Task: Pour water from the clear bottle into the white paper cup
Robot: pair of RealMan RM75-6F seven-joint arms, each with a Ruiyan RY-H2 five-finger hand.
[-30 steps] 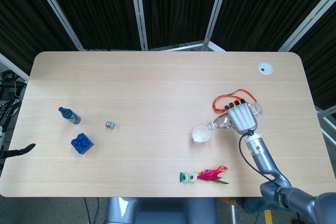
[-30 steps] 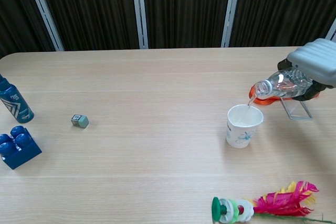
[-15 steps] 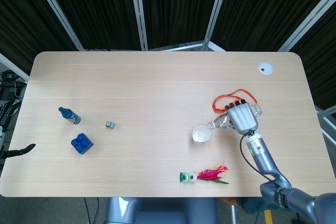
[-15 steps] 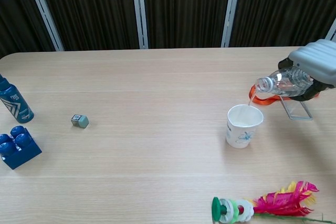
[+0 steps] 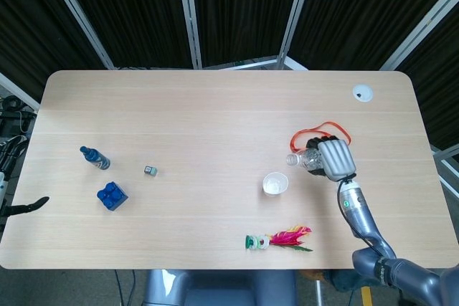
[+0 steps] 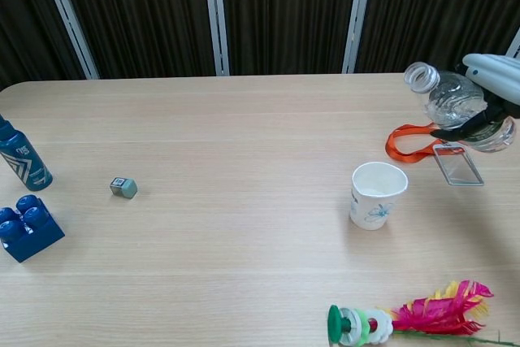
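Clear bottle (image 6: 449, 100) now tipped back up, open mouth raised and drawn right of white paper cup (image 6: 378, 194); a second ago neck hung over rim, pouring. Right hand (image 6: 496, 91) fingers wrapped round bottle body, held above tabletop (image 6: 244, 144) near orange lanyard (image 6: 409, 142). Cup upright, untouched. Pour looks finished. Left hand at far left edge of view.
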